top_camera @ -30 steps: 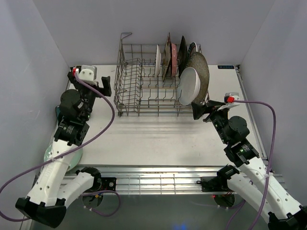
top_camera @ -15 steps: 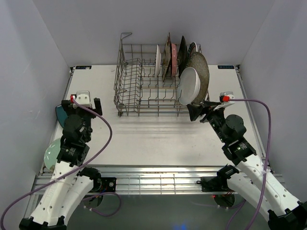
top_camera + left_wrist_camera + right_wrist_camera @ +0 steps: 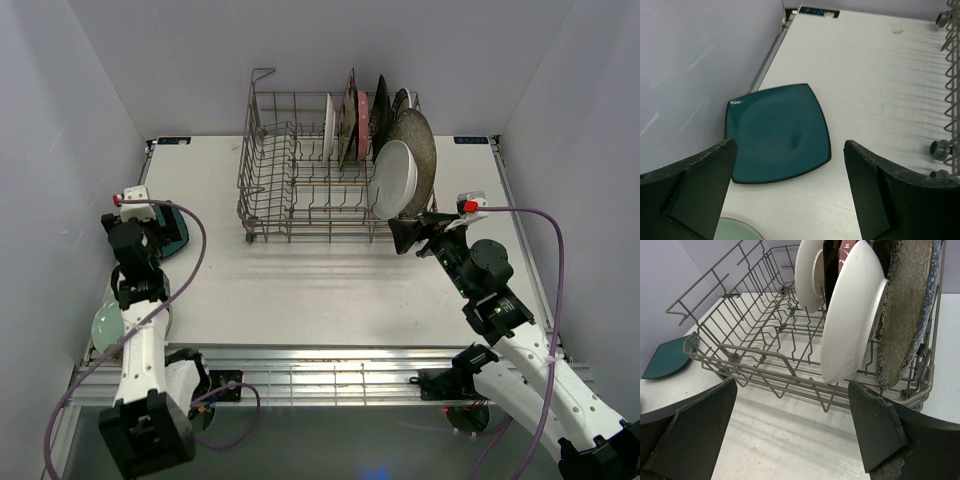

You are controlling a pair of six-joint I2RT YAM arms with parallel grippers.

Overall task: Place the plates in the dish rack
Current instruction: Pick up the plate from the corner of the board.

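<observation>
Teal square plate lies flat on the table by the left wall; my left gripper hangs over it, fingers spread wide, empty. My right gripper, also spread and empty, faces the dish rack, where a white plate and a speckled grey plate stand upright among others at its right end. Pale green plate shows just beside the teal one.

Teal plate glossy glaze; white plate smooth, shiny; speckled plate mottled matt; rack grey metal wire; tabletop matt white.
</observation>
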